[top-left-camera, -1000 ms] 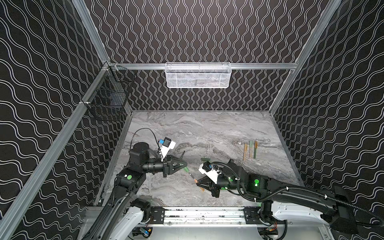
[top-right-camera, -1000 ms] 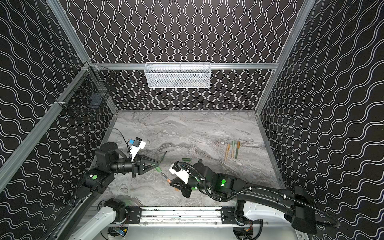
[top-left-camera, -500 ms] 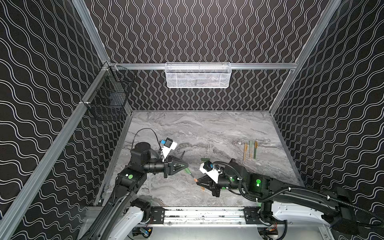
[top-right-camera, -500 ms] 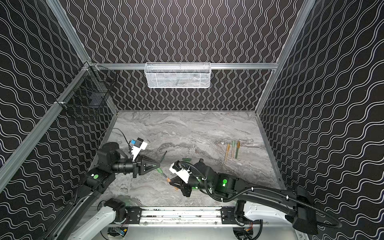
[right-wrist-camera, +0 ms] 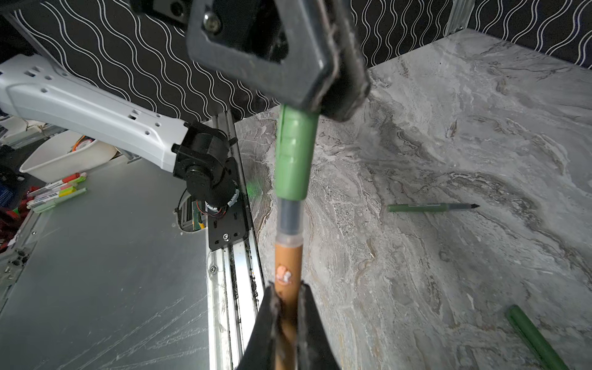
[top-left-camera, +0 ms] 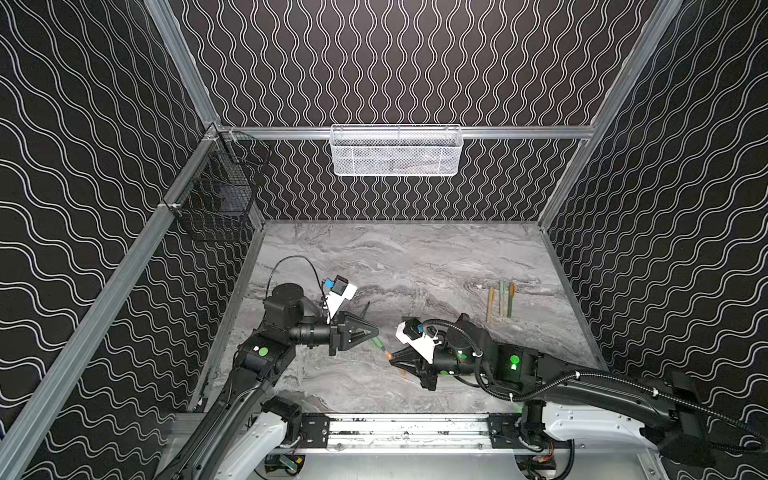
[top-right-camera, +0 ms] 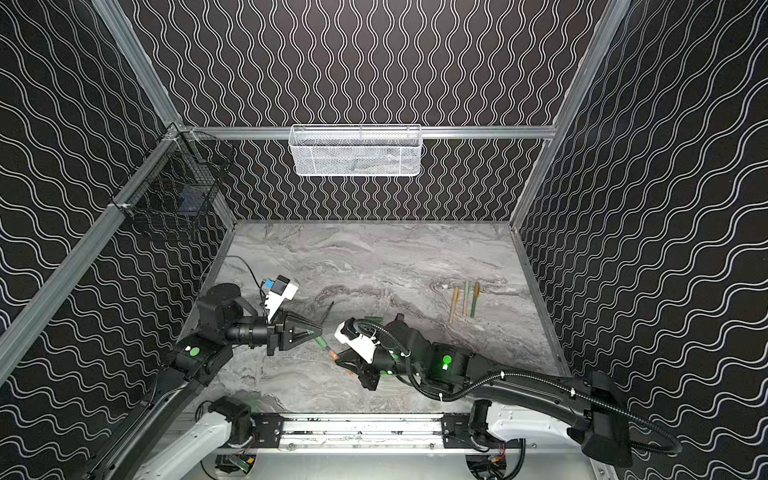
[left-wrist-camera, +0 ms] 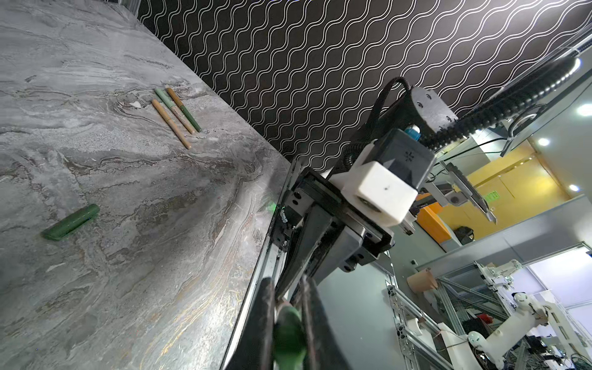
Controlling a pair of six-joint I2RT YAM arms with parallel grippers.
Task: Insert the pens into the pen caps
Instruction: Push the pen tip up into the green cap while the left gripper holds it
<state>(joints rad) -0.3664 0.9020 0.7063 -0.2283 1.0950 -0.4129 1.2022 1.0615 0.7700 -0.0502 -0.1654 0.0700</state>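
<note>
Left hand (left-wrist-camera: pixel 288 296) grips green cap (left-wrist-camera: pixel 288 334); loose cap (left-wrist-camera: pixel 71 222) on table (left-wrist-camera: pixel 160 256).

Two mostly black arms show along the lower edge in both top views. The left arm (top-left-camera: pixel 266 357), lower left, has a white base link, a round green light (top-left-camera: pixel 262 351) on a boxy joint and a thin black cable (top-left-camera: pixel 291 259) looping above its drum-shaped motor (top-left-camera: pixel 286 297). The right arm (top-left-camera: pixel 582 382), lower right, carries a ribbed black hose (top-left-camera: pixel 490 382), white cable ties and green lights. Each wrist bears a white camera mount (top-left-camera: pixel 347 291) with a blue connector. The left gripper (top-left-camera: pixel 377 332) and right gripper (top-left-camera: pixel 391 360) have black triangular fingers with cut-outs. Both bases bolt to a silver rail (top-left-camera: pixel 407 428).
</note>
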